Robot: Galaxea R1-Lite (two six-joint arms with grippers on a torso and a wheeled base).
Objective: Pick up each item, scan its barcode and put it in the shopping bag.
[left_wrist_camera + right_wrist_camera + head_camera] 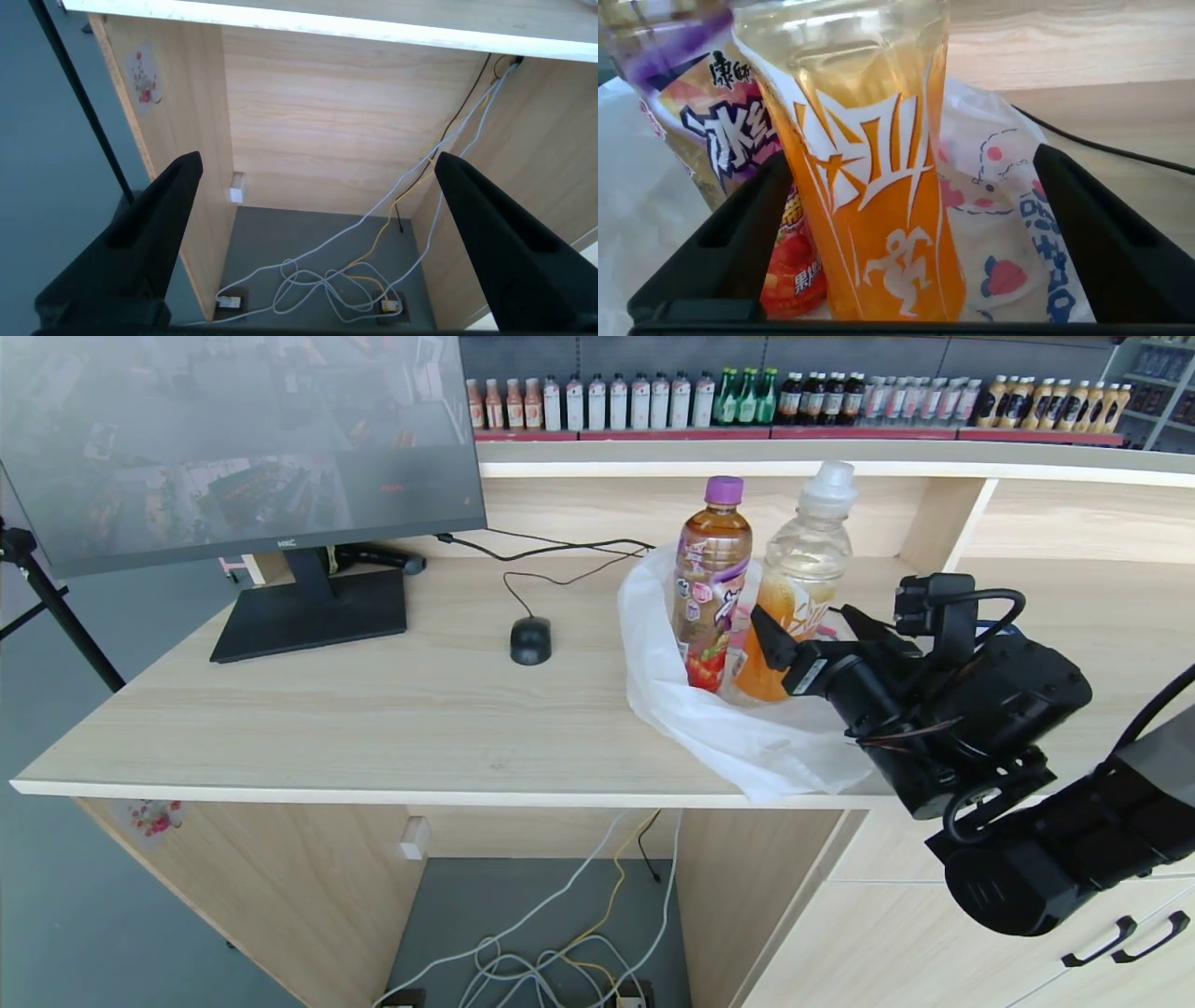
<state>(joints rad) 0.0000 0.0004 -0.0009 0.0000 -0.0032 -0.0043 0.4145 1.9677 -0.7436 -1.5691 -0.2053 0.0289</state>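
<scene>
Head view: the shopping bag [738, 737] sat at the worktop's [373, 709] front edge, toward its right end. Two bottles stood upright inside it, a purple-capped tea bottle [711, 588] and, on its right, the orange drink bottle [805, 560].
Right wrist view: the right gripper [910, 238] had its jaws spread wide, one on each side of the orange drink bottle. Both were apart from the label, so nothing was gripped.
Direction: the orange drink bottle lay dead ahead, right between the jaws, with the arm coming in from the front right corner.
Bottle axis: vertical, cap up, and the jaws straddled it low on the body, level across it.
Neighbour: the tea bottle stood just beside it on the left, close to the left-hand jaw.
Left wrist view: the left gripper [316, 163] hung below the worktop's front edge, jaws wide open and empty, facing the cables underneath.
Nearer arm: the right, by a long way.
Call: with both bottles in the bag, this one looked bagged. The move on offer seemed to be a straight draw back toward the front right corner, jaws kept wide so they didn't clip the bottle or snag the bag's thin film.
</scene>
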